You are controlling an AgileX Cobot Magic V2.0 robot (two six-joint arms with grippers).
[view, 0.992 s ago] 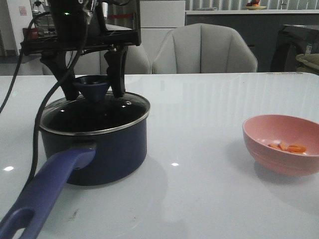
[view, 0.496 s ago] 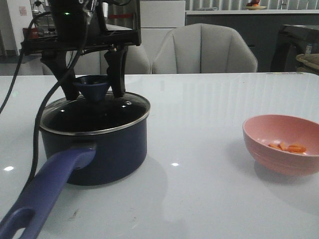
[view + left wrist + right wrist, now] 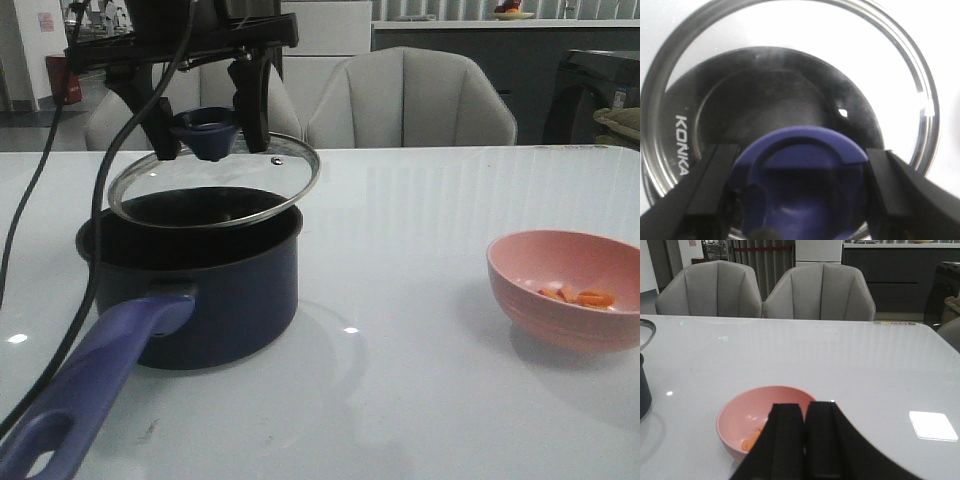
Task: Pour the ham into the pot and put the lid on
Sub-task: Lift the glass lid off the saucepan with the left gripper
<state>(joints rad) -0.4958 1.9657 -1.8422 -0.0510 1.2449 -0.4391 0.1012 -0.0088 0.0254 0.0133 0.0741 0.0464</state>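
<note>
1. The left claw [image 3: 207, 128] pinches the knob of the lid [image 3: 215, 185], which hangs tilted just above the pot [image 3: 190, 280] near the table's [image 3: 400, 380] left edge.
2. The right claw [image 3: 805, 412] holds the pink bowl [image 3: 565, 290] by its rim.
3. I think the ham [image 3: 580, 296] gets poured next, so the lid must go aside.
4. The pot's bottom is too dark to see.

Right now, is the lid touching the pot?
Apart. In the front view the lid, held by the left pincer, hangs tilted above the pot rim.
</note>
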